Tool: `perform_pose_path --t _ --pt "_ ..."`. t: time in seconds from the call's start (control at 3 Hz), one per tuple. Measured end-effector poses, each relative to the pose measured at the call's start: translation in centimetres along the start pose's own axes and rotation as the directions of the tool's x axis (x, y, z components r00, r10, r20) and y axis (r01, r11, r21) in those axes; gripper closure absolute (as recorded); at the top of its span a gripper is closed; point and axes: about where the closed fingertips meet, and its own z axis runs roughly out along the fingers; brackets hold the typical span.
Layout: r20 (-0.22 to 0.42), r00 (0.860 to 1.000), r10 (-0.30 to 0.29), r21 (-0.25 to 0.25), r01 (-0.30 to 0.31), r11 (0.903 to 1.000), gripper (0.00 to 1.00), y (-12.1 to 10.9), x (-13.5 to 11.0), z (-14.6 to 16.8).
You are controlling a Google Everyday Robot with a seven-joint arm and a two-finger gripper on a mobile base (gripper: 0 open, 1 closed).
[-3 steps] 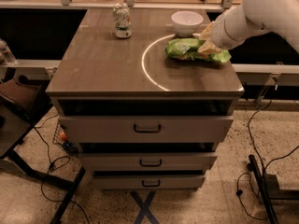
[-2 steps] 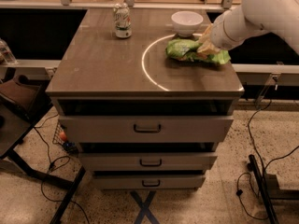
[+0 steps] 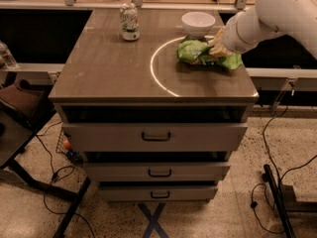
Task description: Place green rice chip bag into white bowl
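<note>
**Grasp step on the green rice chip bag (image 3: 190,51); the carry to the white bowl (image 3: 198,23) is not yet made.**

My gripper (image 3: 214,47) sits low on the right half of the bag, touching it, and it is clamped on the plastic. The bag lies on the bench (image 3: 109,73), under the gripper and spreading to its left. The bowl stands upright just beyond the gripper, close to the bag's far edge, and looks empty. I judge the next move calls for a sure hold, a lift clear of the rim, a short carry away from me and a release above the bowl. The bag is bright green, glossy and crumpled. It is wider than the bowl, so I expect it to perch across the rim rather than drop inside.
</note>
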Motion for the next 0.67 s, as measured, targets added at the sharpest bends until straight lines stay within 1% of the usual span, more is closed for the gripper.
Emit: perform_pose_path --t 0.33,0.67 --pt "-0.035 0.999 -0.007 0.012 0.007 0.9999 1.00 -1.6 0.4 -1.9" --pt "-0.106 0.994 -0.023 0.041 0.027 0.9988 1.00 -4.7 0.9 -5.9"
